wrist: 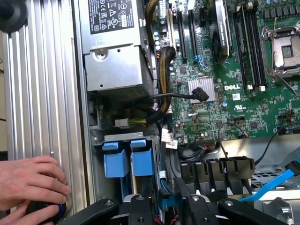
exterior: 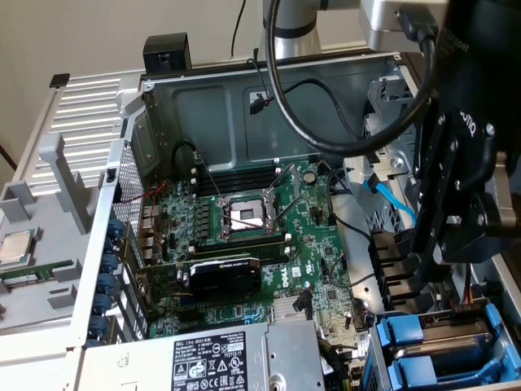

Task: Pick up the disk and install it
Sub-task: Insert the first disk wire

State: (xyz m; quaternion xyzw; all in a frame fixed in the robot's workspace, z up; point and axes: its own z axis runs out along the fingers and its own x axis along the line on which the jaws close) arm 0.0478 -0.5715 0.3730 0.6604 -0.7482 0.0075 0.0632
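My black gripper (exterior: 430, 277) hangs over the drive cage (exterior: 383, 358) at the exterior view's lower right, inside the open computer case. In the wrist view no disk stands between my gripper (wrist: 165, 197) fingers, and the gripper is open. Two blue carriers (wrist: 115, 159) (wrist: 143, 159) stand in the cage, and these also appear in the exterior view (exterior: 431, 336).
Beside the cage are a row of black slots (wrist: 218, 171), a blue cable (exterior: 389, 195), the green motherboard (exterior: 244, 244) and the grey power-supply box (wrist: 117, 47). A person's hand (wrist: 28, 183) rests on the ribbed case side. A small silver chip (exterior: 16, 247) lies outside the case.
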